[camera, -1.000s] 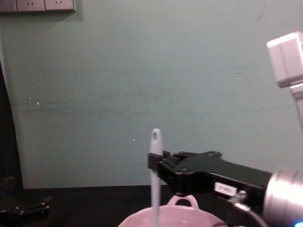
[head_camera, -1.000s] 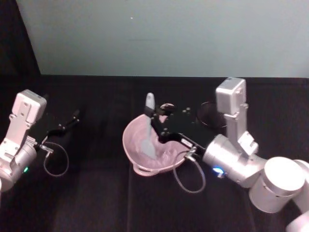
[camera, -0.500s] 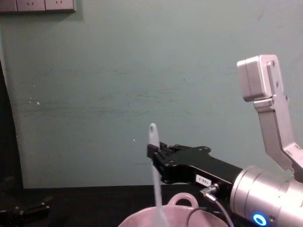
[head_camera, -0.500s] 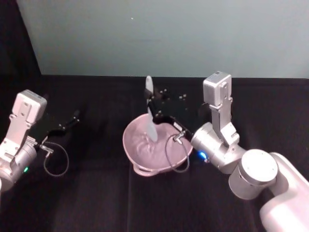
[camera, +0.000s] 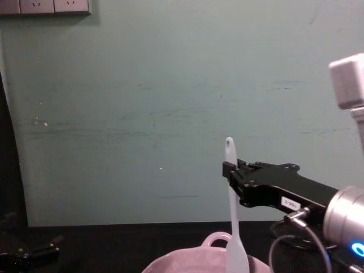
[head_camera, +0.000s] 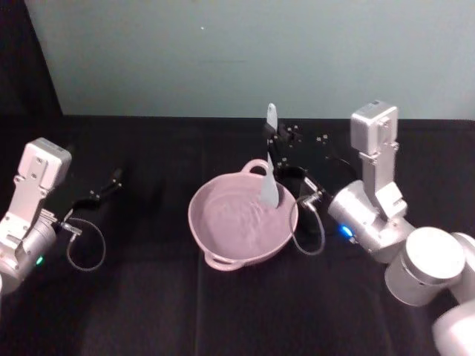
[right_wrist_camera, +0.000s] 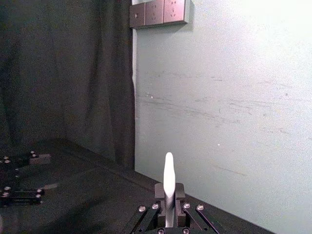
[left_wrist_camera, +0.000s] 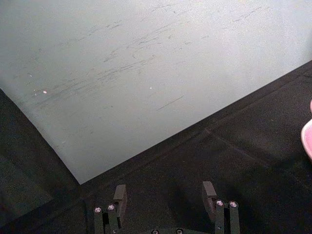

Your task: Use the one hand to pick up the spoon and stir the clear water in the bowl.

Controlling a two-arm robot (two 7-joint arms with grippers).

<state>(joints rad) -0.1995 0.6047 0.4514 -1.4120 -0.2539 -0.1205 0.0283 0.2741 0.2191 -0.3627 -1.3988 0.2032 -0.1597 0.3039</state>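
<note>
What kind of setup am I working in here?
Likely a lab test bench: a black-draped table, a plain teal wall with wall sockets, and one pink bowl.

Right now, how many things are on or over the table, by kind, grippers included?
Bowls: 1, the pink bowl.
Spoons: 1, the white spoon, upright over the bowl.
Grippers: 2, the right gripper shut on the spoon, the left gripper open and idle at the left.
Cups: 1, the black mesh cup by the bowl.
Total: 5.
</note>
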